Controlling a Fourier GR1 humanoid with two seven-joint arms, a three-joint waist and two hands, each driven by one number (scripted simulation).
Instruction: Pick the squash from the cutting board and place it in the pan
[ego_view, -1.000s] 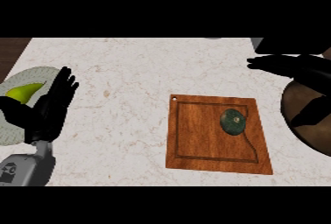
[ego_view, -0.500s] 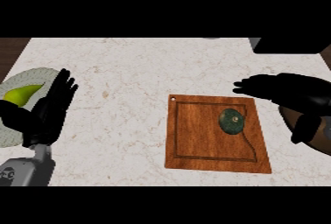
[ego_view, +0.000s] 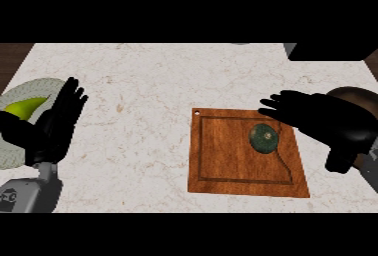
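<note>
Green squash (ego_view: 264, 138) lies on wooden cutting board (ego_view: 244, 152), just below right hand (ego_view: 325, 120) fingers (ego_view: 275, 106) (spread open, holding nothing). Left hand (ego_view: 52, 127) open too.

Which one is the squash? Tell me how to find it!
Look for the brown wooden cutting board on the pale counter. Near its upper right corner, just below the right hand, lies the squash. It is the small, round, dark green thing, the only item on the board.
</note>
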